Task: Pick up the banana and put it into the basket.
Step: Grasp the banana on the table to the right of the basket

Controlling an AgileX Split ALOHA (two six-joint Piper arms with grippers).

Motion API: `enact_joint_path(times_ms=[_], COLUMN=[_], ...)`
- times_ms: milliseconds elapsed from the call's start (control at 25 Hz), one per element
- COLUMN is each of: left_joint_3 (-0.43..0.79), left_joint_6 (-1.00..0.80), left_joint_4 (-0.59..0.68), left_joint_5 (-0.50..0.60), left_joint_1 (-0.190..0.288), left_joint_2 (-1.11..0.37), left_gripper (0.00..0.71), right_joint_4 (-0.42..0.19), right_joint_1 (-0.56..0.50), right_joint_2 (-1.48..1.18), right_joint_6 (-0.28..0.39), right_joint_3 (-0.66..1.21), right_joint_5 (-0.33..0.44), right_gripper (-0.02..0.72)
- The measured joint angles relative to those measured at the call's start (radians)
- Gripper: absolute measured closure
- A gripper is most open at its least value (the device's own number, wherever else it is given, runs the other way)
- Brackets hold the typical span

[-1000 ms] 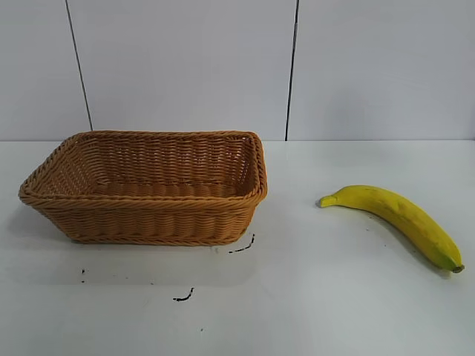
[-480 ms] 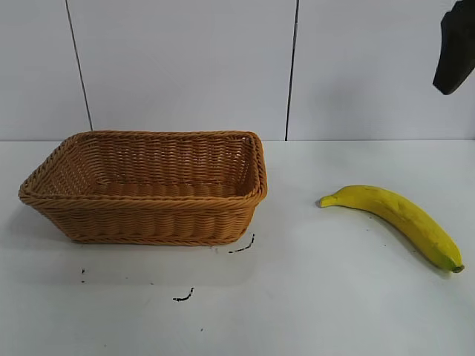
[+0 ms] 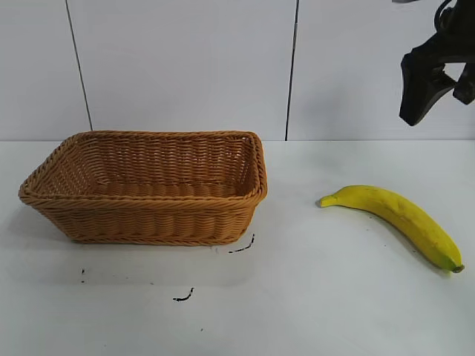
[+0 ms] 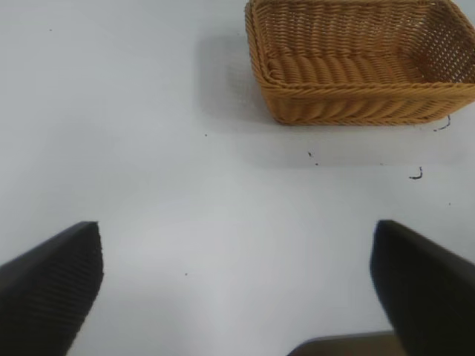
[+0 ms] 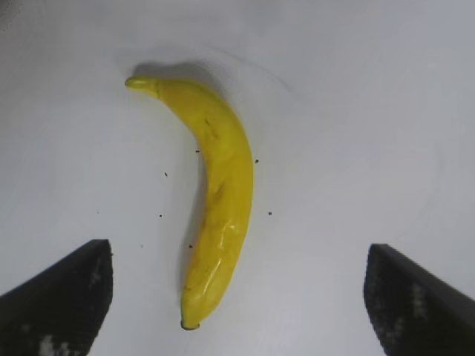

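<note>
The banana (image 3: 395,222) lies on the white table (image 3: 312,297), well right of the empty basket (image 3: 148,187). The right gripper (image 3: 438,74) hangs above it, jaws spread wide. The left gripper (image 4: 237,297), jaws also apart, faces the basket's left side.

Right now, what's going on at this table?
Nothing is being held yet. The banana lies on the table, well to the right of the basket, which holds nothing. The right hand hangs open, high above the banana, which shows between its fingers in its wrist view. The left hand is open over bare table near the basket.
</note>
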Motion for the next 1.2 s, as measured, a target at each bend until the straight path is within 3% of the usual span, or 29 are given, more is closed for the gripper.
enact_joint_path(times_ms=[280, 560, 640, 800, 840, 960, 1200], left_joint_3=[0.0, 0.0, 0.0, 0.0, 0.0, 0.0, 0.0], left_joint_6=[0.0, 0.0, 0.0, 0.0, 0.0, 0.0, 0.0], left_joint_4=[0.0, 0.0, 0.0, 0.0, 0.0, 0.0, 0.0], left_joint_5=[0.0, 0.0, 0.0, 0.0, 0.0, 0.0, 0.0], left_joint_1=[0.0, 0.0, 0.0, 0.0, 0.0, 0.0, 0.0], left_joint_2=[0.0, 0.0, 0.0, 0.0, 0.0, 0.0, 0.0], left_gripper=[0.015, 0.015, 0.015, 0.015, 0.015, 0.015, 0.015], right_joint_4=[0.011, 0.012, 0.012, 0.006, 0.004, -0.005, -0.011], right_joint_1=[0.0, 0.0, 0.0, 0.0, 0.0, 0.0, 0.0], right_joint_2=[0.181, 0.259, 0.259, 0.259, 0.259, 0.259, 0.22], right_joint_6=[0.008, 0.031, 0.035, 0.051, 0.054, 0.057, 0.058], right_joint_3=[0.0, 0.0, 0.0, -0.001, -0.001, -0.012, -0.13], right_joint_5=[-0.13, -0.142, -0.145, -0.146, -0.146, -0.118, 0.045], right_gripper=[0.049, 0.061, 0.104, 0.396, 0.379, 0.383, 0.383])
